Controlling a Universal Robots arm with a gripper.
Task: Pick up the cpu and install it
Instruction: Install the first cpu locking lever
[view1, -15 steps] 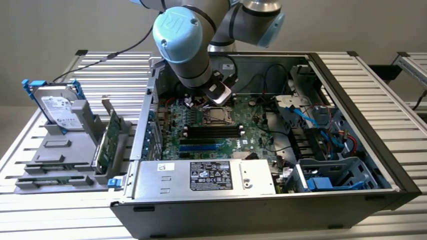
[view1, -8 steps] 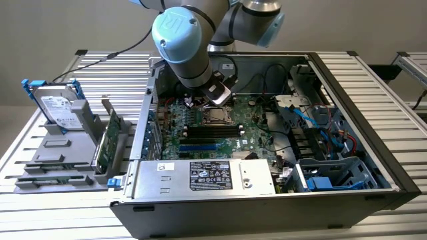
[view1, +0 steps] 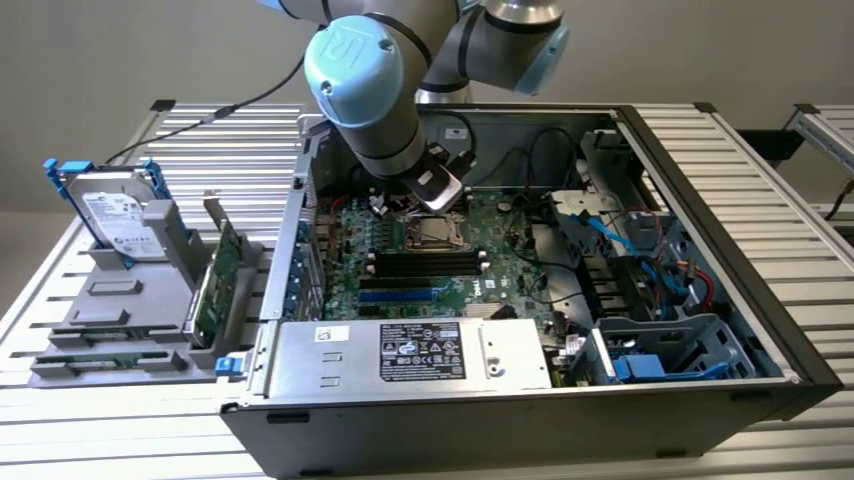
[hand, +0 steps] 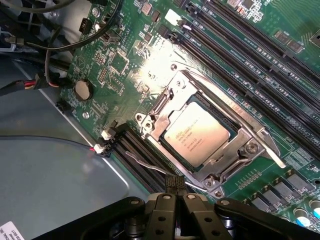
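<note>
Fingers (hand: 161, 214), mine: pressed together pad to pad, gripping nothing. My gripper (hand: 175, 183) hangs low over the board, tips just beside the socket on its lever side. Whether they touch the lever I cannot tell.

1. cpu (hand: 197, 134): lies flat in the socket, dull silver top and print facing up, apart from my tips.
2. Socket (hand: 170, 102): bright metal frame around the cpu, set on the board.
3. Lever (hand: 150, 166): thin wire along one edge of the socket, passing under my tips.
4. Board (hand: 120, 65): green, bears the socket, lies on the floor of the case.
5. Slots (view1: 427, 263): long, black, in a row just beside the socket.
6. Coin cell (hand: 83, 90): round, silver, on the board, apart from the socket.
7. Case (view1: 507, 440): dark, side panel off, walls standing around the socket.
8. Power supply (view1: 507, 355): silver box with a label, beyond the slots from the socket.
9. Cables (view1: 617, 240): blue, inside the case, at the exterior view's right of the socket.
10. Arm (view1: 367, 90): mine, grey with pale blue caps, reaching down over the socket.
11. Rack (view1: 114, 300): grey, outside the case, well apart from the socket at the exterior view's left.
12. Drive (view1: 114, 212): silver, white label, blue bracket, upright in the rack.
13. Cards (view1: 224, 270): green, on edge in the rack, between the drive and the case.
14. Table (view1: 761, 160): slatted metal, under the case.
</note>
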